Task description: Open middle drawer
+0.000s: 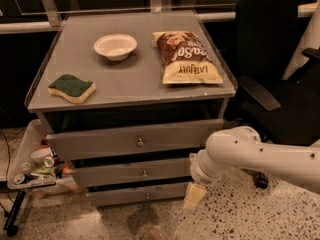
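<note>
Grey wood is being shown across the flat front of the middle drawer; one small round metal knob is being carried at its centre; the panel is being seen as mid-sized, shallower than the top drawer above it and deeper than the bottom drawer beneath it. The middle drawer is being shown in the second row of the table, under the overhanging top; dark gaps are being shown above and below its front, and it is being seen as shut or very nearly so; its right end is being covered by the arm.

The arm, white and rounded, is being shown entering from the right edge of the view; it is being seen bent at a thick joint just in front of the drawers' right ends, and turned downward from there. The pincer is being shown below that joint, pale and pointing toward the speckled floor; it is being seen just beside the right end of the bottom drawer, lower than the knob and well to its right; it is wide open.

On the table a white bowl, a brown and yellow snack bag and a green and yellow sponge are being carried, each apart from the others; a black chair is being seen to the right of the table.
</note>
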Controlling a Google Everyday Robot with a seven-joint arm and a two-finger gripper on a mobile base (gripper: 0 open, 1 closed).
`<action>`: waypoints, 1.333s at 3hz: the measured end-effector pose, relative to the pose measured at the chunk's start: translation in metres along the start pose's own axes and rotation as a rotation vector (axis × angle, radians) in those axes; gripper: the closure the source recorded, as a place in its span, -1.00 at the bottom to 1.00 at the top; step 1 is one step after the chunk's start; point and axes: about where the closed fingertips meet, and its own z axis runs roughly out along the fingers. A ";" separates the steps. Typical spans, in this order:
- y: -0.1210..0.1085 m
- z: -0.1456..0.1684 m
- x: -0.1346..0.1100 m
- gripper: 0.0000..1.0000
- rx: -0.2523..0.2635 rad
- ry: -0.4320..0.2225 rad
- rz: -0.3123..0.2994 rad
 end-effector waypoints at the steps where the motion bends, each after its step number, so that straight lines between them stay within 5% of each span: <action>1: -0.018 0.037 0.000 -1.00 0.003 -0.009 0.010; 4: -0.045 0.105 0.016 -1.00 -0.009 -0.008 0.039</action>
